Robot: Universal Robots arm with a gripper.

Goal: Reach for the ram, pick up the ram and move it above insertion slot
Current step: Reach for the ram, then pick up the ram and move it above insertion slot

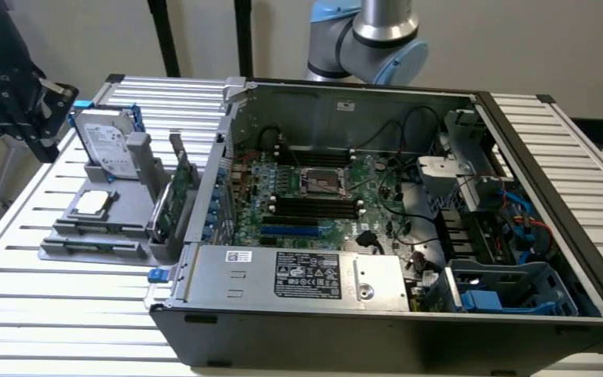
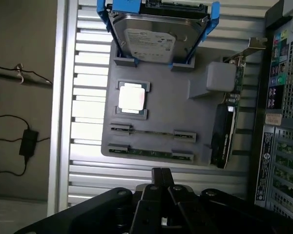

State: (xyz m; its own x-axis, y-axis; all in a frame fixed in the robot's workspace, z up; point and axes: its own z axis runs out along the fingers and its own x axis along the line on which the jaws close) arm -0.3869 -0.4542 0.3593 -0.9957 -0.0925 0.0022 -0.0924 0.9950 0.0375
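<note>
Looking down from the wrist camera, you see the black two-fingered pincer with its fingers pressed together and nothing between them. It hangs near the edge of the grey plastic holder tray, apart from everything on it.

The ram, a long thin green circuit-board stick, sits in the tray row nearest the pincer, held at each end by small grey clips. The pickup is not yet done.

To reach well, I judge you should spread the fingers before coming down. Set them across the stick's thin sides near its middle, clear of the end clips. Also avoid the parallel clip row just beyond; what it holds I cannot tell.

The tray also carries:
- a square silver processor chip in a shallow pocket
- a silver hard drive in a blue plastic cradle at the far end
- a taller green expansion card with a metal bracket, on edge beside the open black computer case

Inside that case, the exterior view shows a green motherboard with dark memory slots at its middle.
</note>
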